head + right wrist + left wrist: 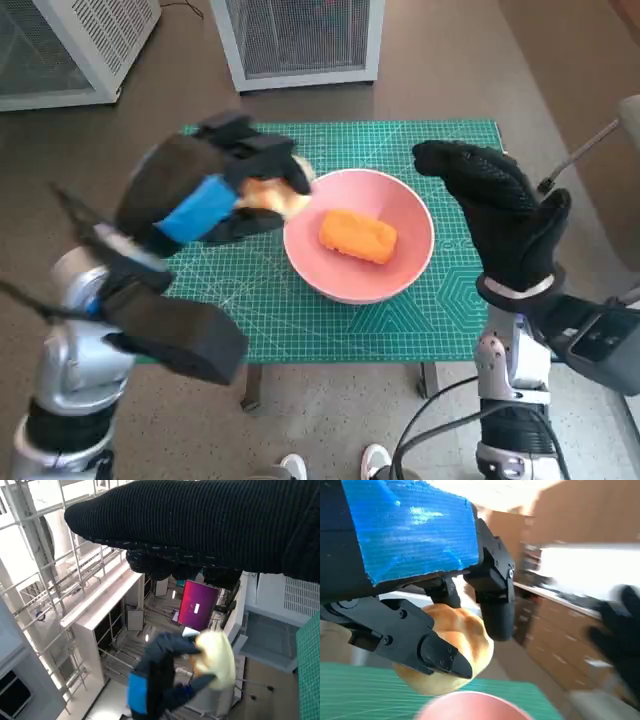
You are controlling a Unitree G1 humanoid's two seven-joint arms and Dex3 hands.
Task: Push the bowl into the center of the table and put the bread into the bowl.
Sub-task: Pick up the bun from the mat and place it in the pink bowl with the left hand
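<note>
Bread roll (268,193): head view, mostly hidden under the left hand (205,190); only a pale patch shows at the bowl's ten o'clock rim. The hand itself is motion-blurred.
Bowl (472,707): left wrist view, cut off by the picture's edge; only a pink arc of rim shows.
Right hand (620,630): left wrist view, a dark blur at the edge; finger position cannot be told.
Right wrist view: the left hand and roll are blurred.

a lab or workshop: green cutting mat (300,320) on the table, white mesh cabinets (300,40), metal shelving (75,575).
</note>
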